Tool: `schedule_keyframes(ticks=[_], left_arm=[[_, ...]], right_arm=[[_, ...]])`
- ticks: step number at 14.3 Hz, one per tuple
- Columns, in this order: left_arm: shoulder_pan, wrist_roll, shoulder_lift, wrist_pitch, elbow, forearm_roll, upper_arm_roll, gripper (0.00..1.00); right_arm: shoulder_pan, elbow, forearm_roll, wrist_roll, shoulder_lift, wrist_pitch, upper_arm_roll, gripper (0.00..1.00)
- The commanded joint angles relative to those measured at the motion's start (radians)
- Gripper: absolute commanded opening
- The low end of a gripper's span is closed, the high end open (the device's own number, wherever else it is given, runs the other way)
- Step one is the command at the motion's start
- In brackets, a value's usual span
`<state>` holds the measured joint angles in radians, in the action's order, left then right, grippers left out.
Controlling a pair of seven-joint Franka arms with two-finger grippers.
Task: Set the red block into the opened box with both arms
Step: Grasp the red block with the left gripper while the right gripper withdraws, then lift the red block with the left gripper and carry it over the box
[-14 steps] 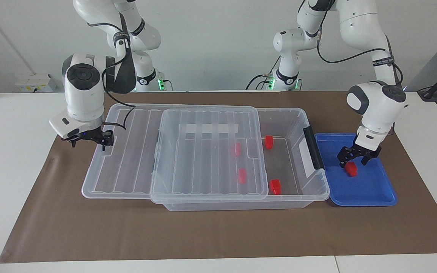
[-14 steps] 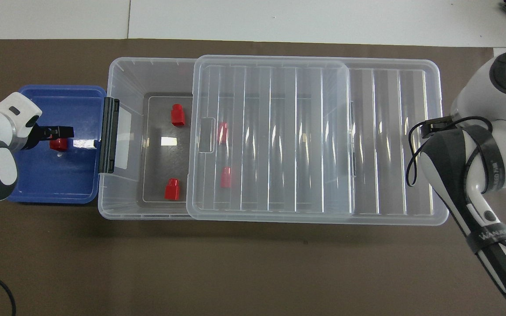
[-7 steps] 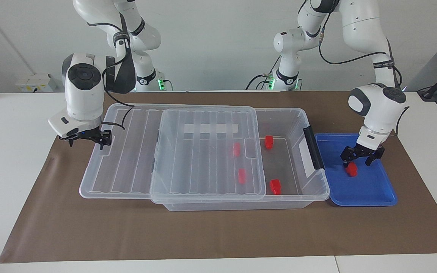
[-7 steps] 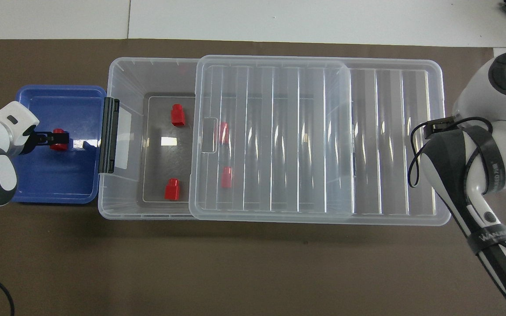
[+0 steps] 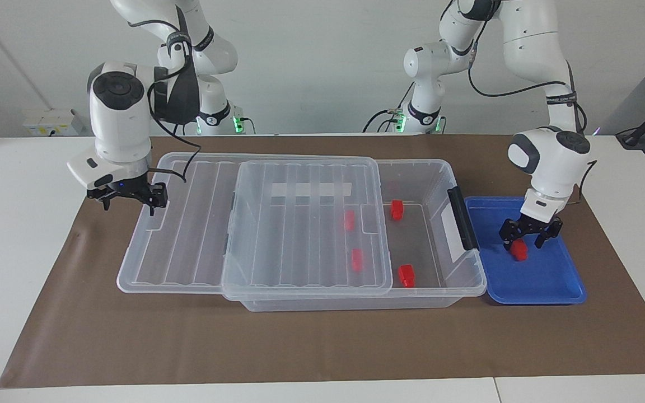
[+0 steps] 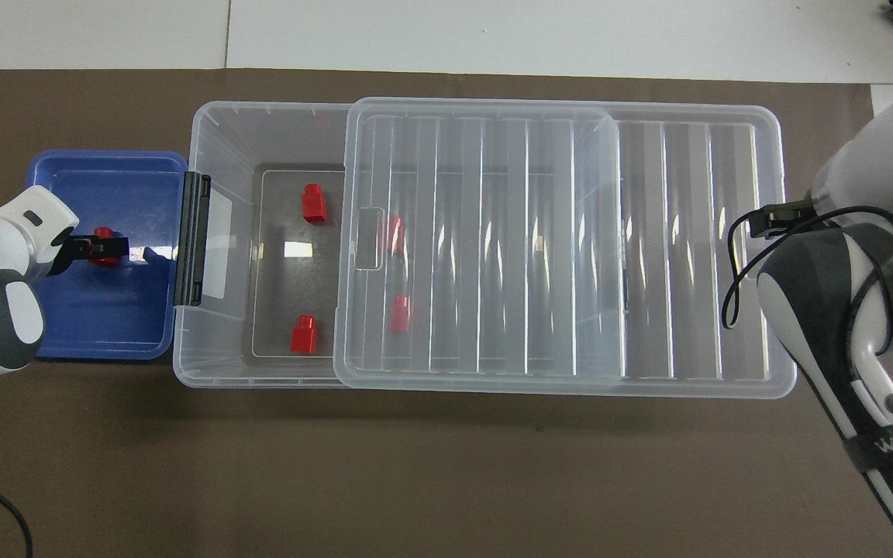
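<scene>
Up by the robots' end, we are seeing the right gripper hovering just above the clear lid, over the lid's end toward the right arm's end of the table. Its fingers are standing apart and are grasping nothing. The overhead view is hiding this gripper under its own arm.

The lid is lying slid along the box toward the right arm's end, so it is overhanging there and leaving the box uncovered toward the left arm's end, where the black handle is sitting on the rim.

Inside the box, four red blocks are resting on the floor. Nearest the robots, one is lying in the uncovered part, and a second is showing through the lid beside it. Farther from the robots, a third is lying under the lid, and a fourth is lying in the uncovered part.

Just beside the handle end, the blue tray is touching the box. The left gripper is reaching down into it, its fingers spread on either side of the red block, which is sitting on the tray floor. We cannot tell whether the fingers are touching it.

Everything is resting on a brown mat.
</scene>
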<state>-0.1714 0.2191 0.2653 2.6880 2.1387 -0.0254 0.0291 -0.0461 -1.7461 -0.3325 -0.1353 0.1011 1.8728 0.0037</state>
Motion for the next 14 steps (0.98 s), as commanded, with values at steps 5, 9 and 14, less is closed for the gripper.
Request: schedule_keyframes(ticks=[5, 9, 14], left_arm=[[0.007, -0.007, -0.003, 0.030, 0.020, 0.008, -0.003, 0.24], [0.007, -0.013, -0.005, -0.020, -0.005, 0.007, -0.003, 0.00], [0.045, -0.130, -0.034, -0.274, -0.141, 0.007, -0.002, 0.00]], right_arm=[[0.015, 0.083, 0.191, -0.039, -0.100, -0.148, 0.001, 1.00], [0.025, 0.209, 0.317, -0.076, -0.101, -0.355, -0.019, 1.00], [0.029, 0.192, 0.319, -0.069, -0.110, -0.366, -0.030, 1.00]])
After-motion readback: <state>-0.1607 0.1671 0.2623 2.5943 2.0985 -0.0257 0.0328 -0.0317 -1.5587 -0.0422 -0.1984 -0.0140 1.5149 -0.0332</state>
